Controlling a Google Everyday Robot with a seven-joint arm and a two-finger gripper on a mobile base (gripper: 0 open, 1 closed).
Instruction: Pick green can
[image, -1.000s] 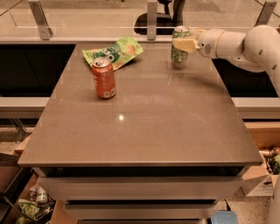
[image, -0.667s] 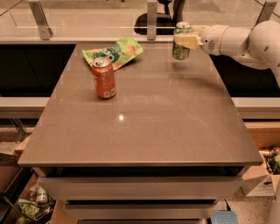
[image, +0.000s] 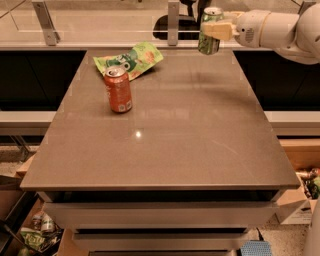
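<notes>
The green can (image: 210, 41) has a silver top and pale markings. It hangs upright in the air above the far right corner of the grey table (image: 165, 150). My gripper (image: 216, 29) comes in from the right on a white arm and is shut on the green can around its upper half. The can's bottom is clear of the table top.
An orange-red can (image: 118, 89) stands upright on the table's left part. A flat green snack bag (image: 131, 59) lies behind it at the far edge. A glass rail with metal posts (image: 173, 20) runs along the back. Boxes and clutter lie on the floor at both sides.
The gripper has lifted the green can off the table and carried it upward, above the far right corner. The orange-red can and the snack bag have not moved.
</notes>
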